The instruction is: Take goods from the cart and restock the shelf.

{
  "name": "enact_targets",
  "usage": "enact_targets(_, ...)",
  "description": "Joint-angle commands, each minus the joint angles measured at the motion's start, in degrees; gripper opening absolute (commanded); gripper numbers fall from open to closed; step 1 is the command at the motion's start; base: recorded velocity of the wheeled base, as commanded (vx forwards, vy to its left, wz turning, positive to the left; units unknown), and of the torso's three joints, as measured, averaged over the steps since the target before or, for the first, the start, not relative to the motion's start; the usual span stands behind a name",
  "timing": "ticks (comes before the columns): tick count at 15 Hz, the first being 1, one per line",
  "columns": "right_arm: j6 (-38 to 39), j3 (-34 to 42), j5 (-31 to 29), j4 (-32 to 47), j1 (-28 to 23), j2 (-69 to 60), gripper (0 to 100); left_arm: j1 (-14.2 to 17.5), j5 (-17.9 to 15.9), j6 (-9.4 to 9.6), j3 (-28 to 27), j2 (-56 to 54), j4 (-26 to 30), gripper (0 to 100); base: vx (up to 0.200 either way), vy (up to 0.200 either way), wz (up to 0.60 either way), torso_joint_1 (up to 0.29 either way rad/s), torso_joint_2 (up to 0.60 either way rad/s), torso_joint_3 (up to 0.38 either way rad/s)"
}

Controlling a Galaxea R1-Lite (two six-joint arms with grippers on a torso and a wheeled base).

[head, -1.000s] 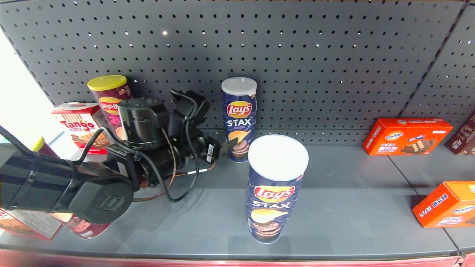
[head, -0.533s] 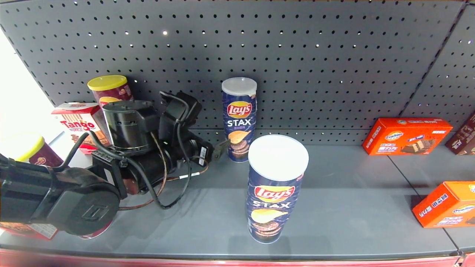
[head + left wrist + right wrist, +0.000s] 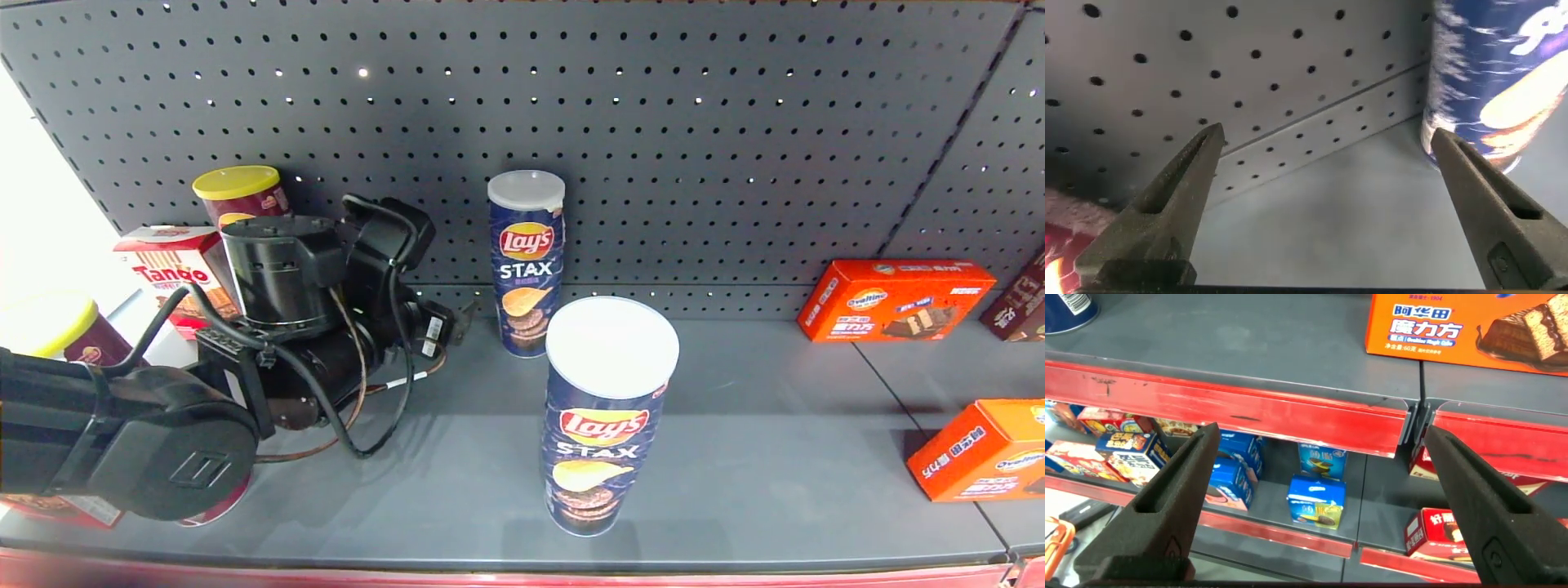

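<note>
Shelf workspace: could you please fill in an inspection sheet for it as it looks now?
Surface: grey shelf, red front edge.
Job's things: back can upright by the pegboard; front can upright near the edge.
Clutter: orange boxes at right; yellow-lidded can and wafer box at left.
Grippers: left gripper open, empty, beside the back can; right gripper open, empty, before lower shelves.
Cables: black cables loop off the left arm.
Surroundings: pegboard wall behind.
</note>
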Motion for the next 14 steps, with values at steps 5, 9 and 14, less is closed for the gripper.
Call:
enact_targets(5, 0.0, 0.0, 0.0, 0.0, 0.0, 0.1, 100, -0.1, 0.1, -0.14, -5.3, 5.4, 0.3, 100, 0.000, 0.000, 0.00, 0.000, 0.00, 0.000)
enact_targets(9, 0.0, 0.0, 0.0, 0.0, 0.0, 0.1, 100, -0.6, 0.1, -0.14, -6.3, 7.0, 0.3, 100, 0.000, 0.000, 0.00, 0.000, 0.00, 0.000)
enact_targets(14, 0.0, 0.0, 0.0, 0.0, 0.0, 0.1, 100, -2.2, -0.1, -0.23, -7.2, 8.0, 0.3, 100, 0.000, 0.000, 0.00, 0.000, 0.00, 0.000)
